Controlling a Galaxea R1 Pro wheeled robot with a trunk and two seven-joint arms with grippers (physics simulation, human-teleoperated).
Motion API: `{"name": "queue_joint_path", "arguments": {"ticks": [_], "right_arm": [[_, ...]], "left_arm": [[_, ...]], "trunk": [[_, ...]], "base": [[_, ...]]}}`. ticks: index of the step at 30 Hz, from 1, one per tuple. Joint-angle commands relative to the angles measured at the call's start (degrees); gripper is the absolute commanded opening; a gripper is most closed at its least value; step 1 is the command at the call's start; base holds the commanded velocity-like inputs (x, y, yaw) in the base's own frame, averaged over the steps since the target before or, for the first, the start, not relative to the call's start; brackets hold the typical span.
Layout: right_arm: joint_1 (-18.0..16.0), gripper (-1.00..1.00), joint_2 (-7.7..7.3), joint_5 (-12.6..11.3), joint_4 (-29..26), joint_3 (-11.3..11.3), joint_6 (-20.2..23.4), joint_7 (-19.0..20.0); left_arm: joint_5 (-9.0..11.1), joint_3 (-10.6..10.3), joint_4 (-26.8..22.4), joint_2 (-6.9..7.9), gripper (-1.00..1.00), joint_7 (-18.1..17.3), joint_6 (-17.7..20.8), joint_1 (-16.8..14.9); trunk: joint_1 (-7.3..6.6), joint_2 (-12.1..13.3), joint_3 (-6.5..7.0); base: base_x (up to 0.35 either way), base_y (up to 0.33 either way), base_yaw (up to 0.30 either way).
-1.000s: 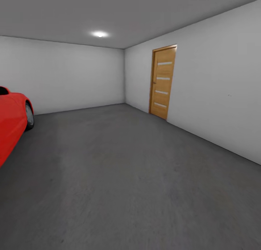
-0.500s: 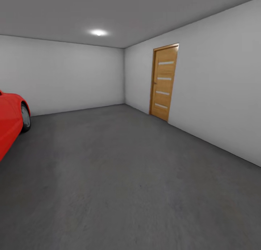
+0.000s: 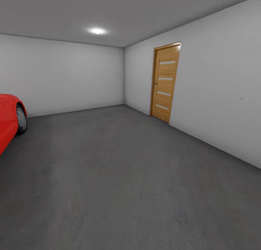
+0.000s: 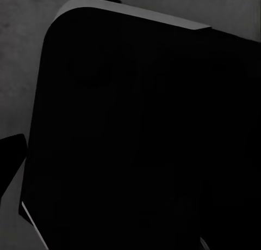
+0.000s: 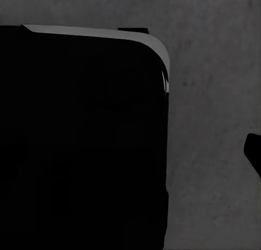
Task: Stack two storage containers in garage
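The garage floor (image 3: 119,177), dark grey mottled concrete, spreads from the near edge of the head view to the far walls. Each wrist view looks down on the same concrete (image 4: 16,70) (image 5: 217,97) past a large black rounded-corner shape (image 4: 141,135) (image 5: 81,141) close to the lens; whether the fingers on either arm are apart or together cannot be told. At about nine o'clock the front of a red car (image 3: 8,115) stands on the floor. At about one o'clock a wooden door (image 3: 165,82) sits in the white right-hand wall (image 3: 221,86). A ceiling light (image 3: 96,31) glows before the back wall (image 3: 65,76).
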Motion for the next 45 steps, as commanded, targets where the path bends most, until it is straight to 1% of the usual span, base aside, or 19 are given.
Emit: {"name": "queue_joint_path", "arguments": {"ticks": [1,45], "right_arm": [[-0.02,1.00,0.00,-0.03,0.06,0.01,-0.26,-0.01],[-0.02,1.00,0.03,-0.13,0.06,-0.01,-0.26,-0.01]], "left_arm": [[0.11,0.33,-0.02,-0.02,1.00,0.04,-0.08,-0.01],[-0.09,0.24,-0.01,-0.11,1.00,0.03,-0.09,-0.01]], "trunk": [[0.03,-0.02,-0.04],[0.03,-0.02,-0.04]], "base": [[0.323,0.000,0.000],[0.323,0.000,0.000]]}}
